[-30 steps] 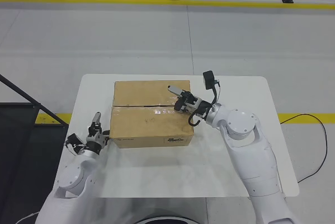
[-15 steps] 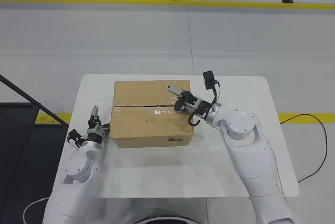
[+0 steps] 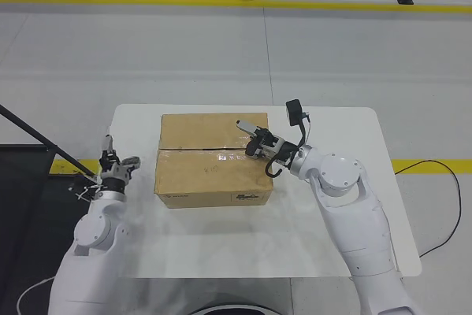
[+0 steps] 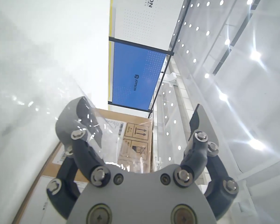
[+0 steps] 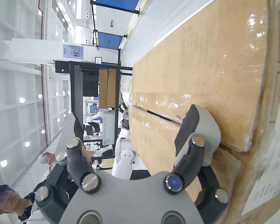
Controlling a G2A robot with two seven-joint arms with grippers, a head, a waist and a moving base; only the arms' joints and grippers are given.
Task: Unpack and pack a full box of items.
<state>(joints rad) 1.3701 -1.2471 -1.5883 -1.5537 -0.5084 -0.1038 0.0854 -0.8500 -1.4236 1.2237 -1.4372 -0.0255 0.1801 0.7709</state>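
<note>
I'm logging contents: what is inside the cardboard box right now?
Nothing inside shows. The cardboard box is closed, its top flaps meeting at a taped seam; the open right pincer sits over that seam's end. The contents are covered.

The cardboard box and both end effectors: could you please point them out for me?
cardboard box (image 3: 212,169), top view, on its top face.
left end effector (image 4: 141,104), left wrist view, midway between fingertips.
right end effector (image 5: 133,115), right wrist view, midway between fingertips.

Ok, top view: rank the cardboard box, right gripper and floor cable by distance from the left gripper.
1. Cardboard box, just beside the left gripper.
2. Right gripper, over the box's far end.
3. Floor cable, off at the robot's right.
</note>
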